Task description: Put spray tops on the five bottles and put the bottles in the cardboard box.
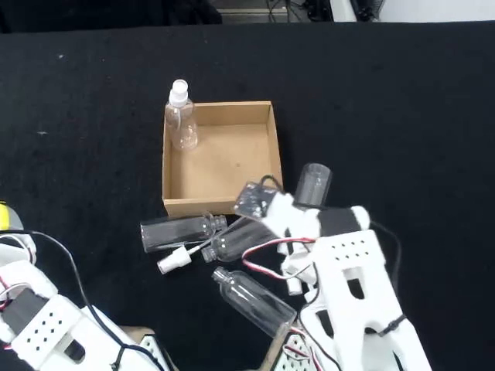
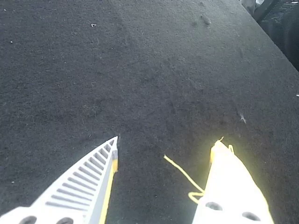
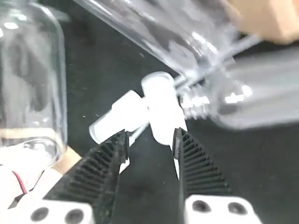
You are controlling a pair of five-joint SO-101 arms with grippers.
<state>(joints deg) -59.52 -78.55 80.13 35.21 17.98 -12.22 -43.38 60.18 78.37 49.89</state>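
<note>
Right pincer (image 3: 148, 140): jaws apart, not clamped on anything. The loose spray top (image 3: 156, 109) lies right at its fingertips (image 3: 117, 142), on the black cloth (image 3: 261, 177). The white head sits just into the mouth of the gap and the round collar angles off to one side.

Just past the spray top, a threaded-neck bottle (image 3: 247, 93) lies on its side, neck open and pointing toward the top. Further ahead, a crosswise bottle (image 3: 154, 28) lies across the line of the jaws. Beyond that is a corner of the cardboard box (image 3: 266, 18). A side bottle (image 3: 28, 79), also clear, lies near the outer face of one finger.

From above, the right arm (image 1: 348, 270) sits on the near side of the box. The capped bottle (image 1: 180, 116), with its spray top on, stands in the box's far left corner, the corner farthest from this pincer. A bottle (image 1: 313, 184) lies on its side just beside the arm's wrist, near the box's near right corner.

Left pincer (image 2: 168, 140): jaws wide apart, black cloth under and ahead of them. A yellow thread (image 2: 182, 175) trails off the yellow finger (image 2: 229, 177). The left arm (image 1: 39, 325) is at the table's near left, well apart from the box and bottles.
</note>
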